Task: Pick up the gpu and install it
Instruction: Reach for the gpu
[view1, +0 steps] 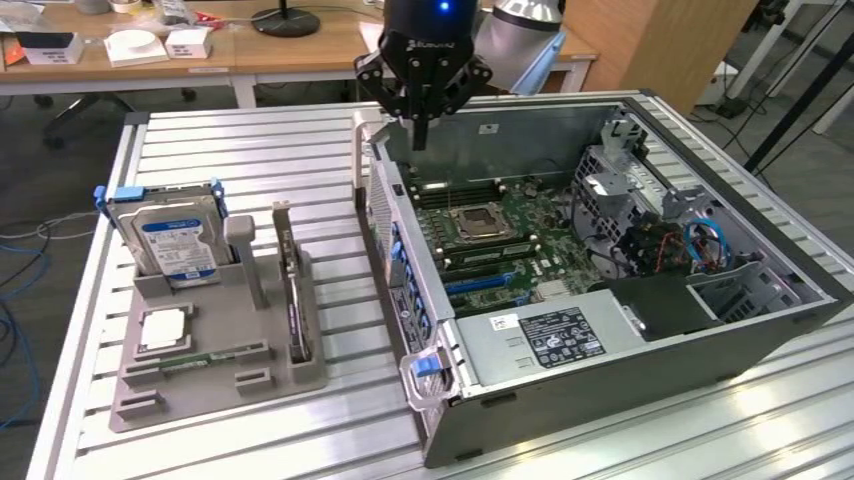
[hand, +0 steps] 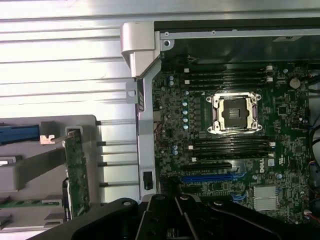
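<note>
Gpu (view1: 299, 310), one, upright in grey holder (view1: 200, 378), one claw (view1: 420, 140) closed

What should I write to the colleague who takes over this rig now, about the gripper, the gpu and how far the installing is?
Gripper: shut, holding nothing, hanging above the far corner of the open computer case.
Gpu: standing on its edge in the grey holder beside the case, apart from the gripper.
Done: nothing visible; the blue slot on the motherboard is empty.
Left: the gpu is not yet picked up and not yet installed.
</note>
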